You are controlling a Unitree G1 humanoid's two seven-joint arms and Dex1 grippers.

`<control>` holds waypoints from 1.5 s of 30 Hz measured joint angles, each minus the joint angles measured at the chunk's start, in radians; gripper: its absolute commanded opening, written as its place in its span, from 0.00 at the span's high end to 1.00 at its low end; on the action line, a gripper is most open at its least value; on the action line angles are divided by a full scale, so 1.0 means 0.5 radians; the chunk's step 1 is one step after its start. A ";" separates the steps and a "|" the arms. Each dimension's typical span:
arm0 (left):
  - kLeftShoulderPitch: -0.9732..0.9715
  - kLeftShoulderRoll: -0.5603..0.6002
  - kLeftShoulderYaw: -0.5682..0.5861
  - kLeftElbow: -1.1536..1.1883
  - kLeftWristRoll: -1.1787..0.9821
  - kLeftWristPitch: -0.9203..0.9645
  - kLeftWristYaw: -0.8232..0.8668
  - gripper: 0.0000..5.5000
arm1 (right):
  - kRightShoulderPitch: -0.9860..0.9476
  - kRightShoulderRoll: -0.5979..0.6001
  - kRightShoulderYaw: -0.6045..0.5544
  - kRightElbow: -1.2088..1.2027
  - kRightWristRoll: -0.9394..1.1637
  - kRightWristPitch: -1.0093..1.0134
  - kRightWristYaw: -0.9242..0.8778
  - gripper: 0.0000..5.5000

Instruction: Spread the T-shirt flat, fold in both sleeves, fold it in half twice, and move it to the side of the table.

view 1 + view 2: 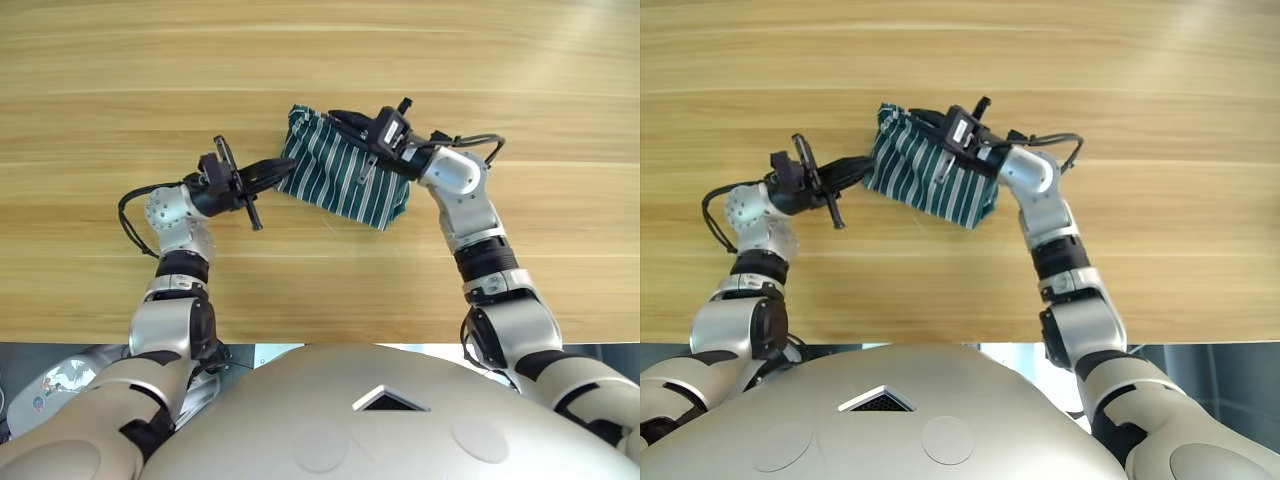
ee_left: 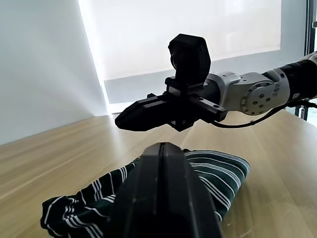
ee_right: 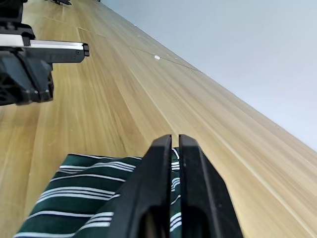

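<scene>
The T-shirt (image 1: 335,180), dark green with white stripes, lies folded into a small bundle on the middle of the wooden table (image 1: 300,60). My left gripper (image 1: 285,167) is shut, and its tip is at the bundle's left edge. In the left wrist view its dark fingers (image 2: 163,163) hang well over the cloth (image 2: 223,171). My right gripper (image 1: 335,117) is shut too and is held well above the bundle's far side, pointing left. Its joined fingers (image 3: 171,148) sit above the striped cloth (image 3: 84,198). The left gripper pinches no fabric, but I cannot tell whether the right one does.
Bare wood surrounds the bundle on every side, with wide room to the far left and far right. The table's near edge (image 1: 330,342) runs just in front of my body. A pale wall (image 2: 44,64) stands beyond the table.
</scene>
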State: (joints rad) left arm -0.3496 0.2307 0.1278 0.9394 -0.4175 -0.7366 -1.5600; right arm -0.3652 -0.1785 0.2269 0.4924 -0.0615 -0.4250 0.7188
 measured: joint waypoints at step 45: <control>-0.370 0.500 -1.562 -0.488 2.513 0.040 2.401 1.00 | -0.375 0.259 0.429 1.028 -0.646 -0.034 -0.787 1.00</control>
State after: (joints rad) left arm -0.5346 0.4808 -0.6532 0.6952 0.8390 -0.7166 -0.3593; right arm -0.5524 -0.0489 0.4416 1.0065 -0.3845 -0.4420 0.3253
